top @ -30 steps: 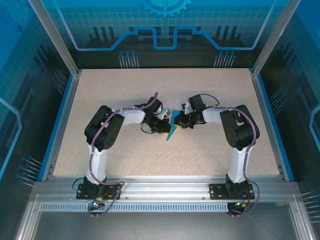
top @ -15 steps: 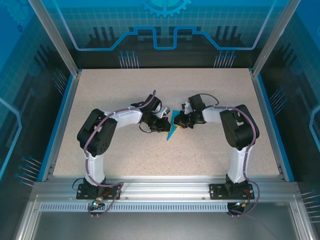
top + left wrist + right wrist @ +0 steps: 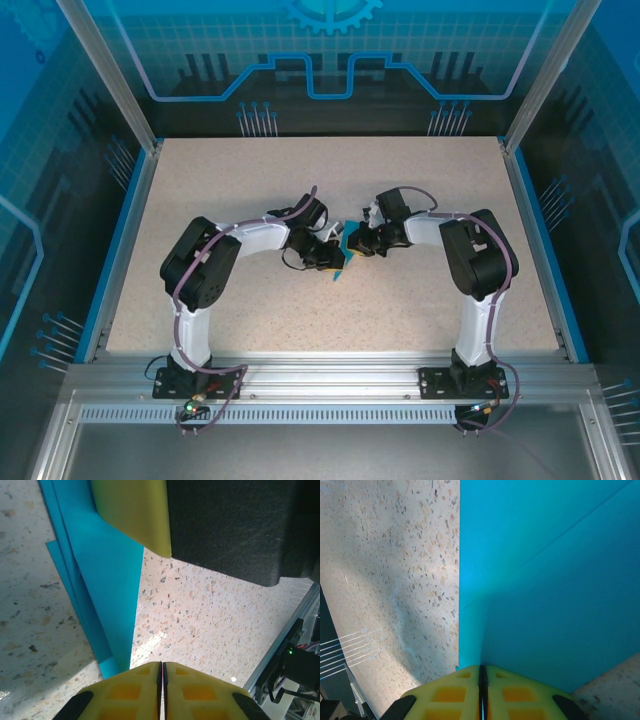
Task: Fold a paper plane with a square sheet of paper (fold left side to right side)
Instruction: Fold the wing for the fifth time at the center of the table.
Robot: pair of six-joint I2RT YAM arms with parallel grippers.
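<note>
The bright-blue sheet of paper [image 3: 340, 270] lies mid-table as a narrow, layered pointed wedge, mostly covered by both grippers. My left gripper [image 3: 333, 258] is shut, its yellow tips [image 3: 162, 666] resting right at the wedge's right edge [image 3: 107, 580] with nothing visible between them. From the right, my right gripper [image 3: 354, 243] is shut on the sheet of paper [image 3: 545, 580], whose creased surface rises straight from its closed tips [image 3: 482, 669]. In the left wrist view, one of the right gripper's yellow fingers [image 3: 135, 510] sits on the paper's far end.
The speckled tabletop [image 3: 420, 300] is bordered by blue side rails [image 3: 535, 240] and an aluminium frame [image 3: 330, 370] along the near edge. Both arm bases stand on that frame.
The left arm has swung in toward the right, and its gripper now covers more of the blue wedge. The right gripper has held its place.
</note>
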